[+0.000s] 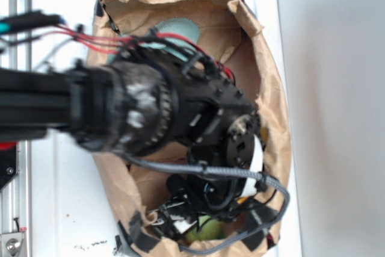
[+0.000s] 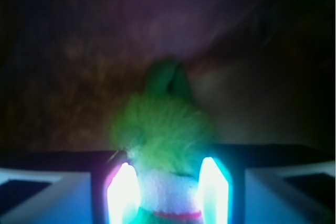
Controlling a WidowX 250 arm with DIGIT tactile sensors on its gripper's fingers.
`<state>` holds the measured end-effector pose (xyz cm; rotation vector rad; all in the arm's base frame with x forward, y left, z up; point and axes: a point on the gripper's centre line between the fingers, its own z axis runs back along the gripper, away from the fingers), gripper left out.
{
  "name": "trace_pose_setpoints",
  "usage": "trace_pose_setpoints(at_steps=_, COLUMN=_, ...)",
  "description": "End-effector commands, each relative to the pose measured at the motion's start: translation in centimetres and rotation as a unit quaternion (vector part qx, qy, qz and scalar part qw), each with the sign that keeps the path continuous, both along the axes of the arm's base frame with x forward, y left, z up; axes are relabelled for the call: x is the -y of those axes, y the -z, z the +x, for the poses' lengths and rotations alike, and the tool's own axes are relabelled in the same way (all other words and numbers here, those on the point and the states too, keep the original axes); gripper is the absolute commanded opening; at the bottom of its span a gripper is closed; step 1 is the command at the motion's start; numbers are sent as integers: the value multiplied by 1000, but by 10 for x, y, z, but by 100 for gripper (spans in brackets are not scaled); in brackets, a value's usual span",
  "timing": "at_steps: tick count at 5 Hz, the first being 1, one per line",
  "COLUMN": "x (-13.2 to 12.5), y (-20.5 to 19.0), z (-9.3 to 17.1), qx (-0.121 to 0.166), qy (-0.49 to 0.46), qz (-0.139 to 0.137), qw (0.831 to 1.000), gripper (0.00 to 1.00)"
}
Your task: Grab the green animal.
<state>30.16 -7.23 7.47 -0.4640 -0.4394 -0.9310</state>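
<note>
The robot's black arm fills the middle of the exterior view, blurred and closest to the camera, reaching from the left edge across a brown paper bag. Red wires run along its upper side and a grey braided cable loops under its wrist. The bag lies open on a white table, its crumpled rim spread wide. Near the bag's top, behind the arm, a pale teal ribbed thing shows partly. At the bag's bottom end the pincer points down into the opening, and a patch of the green animal shows right at its tip. From here I cannot tell how far the pincer is spread.

In the wrist view the two fingers glow bright at the bottom edge, standing narrowly apart with the green animal between them. Its fuzzy yellow-green body bulges just above the fingertips, and a whitish part with a pink line sits in the gap. Whether the fingers press on it is too blurred to tell. Dim brown paper lies behind.
</note>
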Motion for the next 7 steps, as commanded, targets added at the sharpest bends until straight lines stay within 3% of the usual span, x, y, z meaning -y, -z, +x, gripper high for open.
trace_pose_setpoints(at_steps=1, x=-61, y=-81, z=1, qx=58, qy=-148, qz=-47, qw=986, gripper=0)
trace_pose_setpoints(at_steps=2, x=-71, y=-101, z=-7, qx=56, qy=-195, qz=-41, qw=978, gripper=0)
trace_pose_setpoints(at_steps=3, x=-67, y=-92, z=-9, qx=35, qy=-166, qz=-39, qw=985, gripper=100)
trace_pose_setpoints(at_steps=5, x=-42, y=-49, z=-4, qx=10, qy=-112, qz=29, qw=993, gripper=100)
trace_pose_setpoints(at_steps=7, x=-24, y=-24, z=-9, qx=-18, qy=-48, qz=33, qw=998, gripper=100)
